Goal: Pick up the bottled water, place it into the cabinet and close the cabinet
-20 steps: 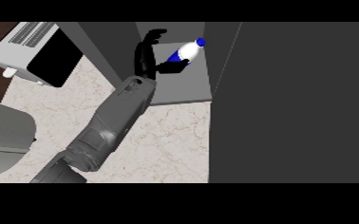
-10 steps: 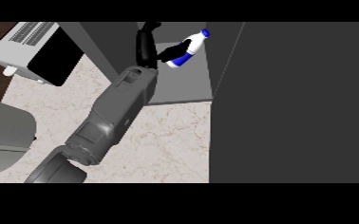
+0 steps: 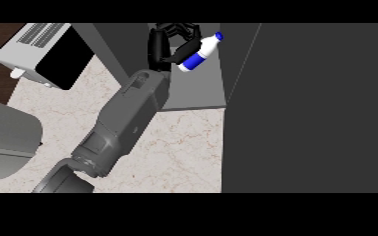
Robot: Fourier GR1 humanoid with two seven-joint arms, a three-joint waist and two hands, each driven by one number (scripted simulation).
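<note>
One white appliance [image 3: 33, 47] with a slatted top and a black front sits at the far left corner of the counter [image 3: 184, 140]. Below it, at the left edge, a grey rounded shape [image 3: 15, 135] shows only in part, and what it is cannot be told. The counter's pale marbled top runs between these and the dark things at the right.

The grey forearm [image 3: 125, 120] comes up from the lower left and slants toward the far edge, crossing the counter's bare middle. At its end the left hand [image 3: 157, 47] reaches into the open cabinet [image 3: 196, 92], with its fingers [image 3: 181, 30] curled in toward the thumb and the water bottle [image 3: 198, 55] just to the right of them. The bottle is white with a blue label. It lies tilted beside the hand over the cabinet's grey floor, its blue cap [image 3: 218, 36] pointing up and to the right. Whether it touches the floor cannot be told. Just right of the bottle a large dark panel [image 3: 303, 105] fills the right side of the view.
</note>
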